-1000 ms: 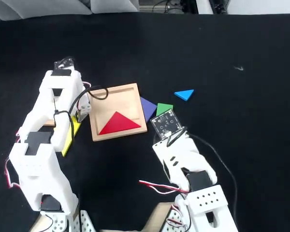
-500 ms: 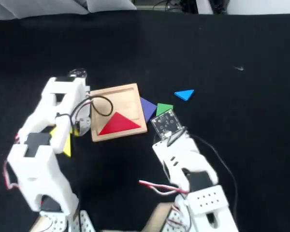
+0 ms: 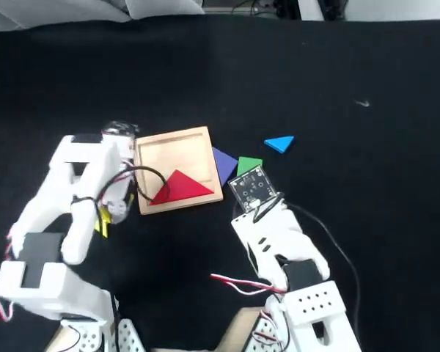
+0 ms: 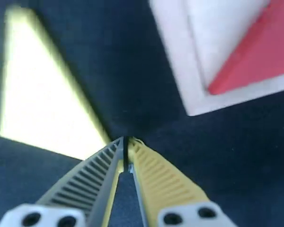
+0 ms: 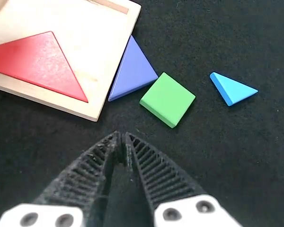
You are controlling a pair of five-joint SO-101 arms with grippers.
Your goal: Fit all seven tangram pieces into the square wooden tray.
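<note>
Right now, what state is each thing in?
Wooden tray: holds one piece.
Red triangle: seated in tray.
Yellow triangle: loose, outside tray.
Purple triangle: loose, beside tray's edge.
Green square: loose, outside tray.
Blue triangle: loose, outside tray.
Left end effector: shut.
Right end effector: shut, empty.

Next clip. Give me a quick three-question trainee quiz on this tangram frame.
1. True or false: the red triangular piece lies inside the square wooden tray.
2. Which piece lies closest beside the tray's outer edge? A green square piece; B purple triangular piece; C light blue triangular piece.
3. Fill in: the right gripper is ____.
Key: 1 true; 2 B; 3 shut.
</note>
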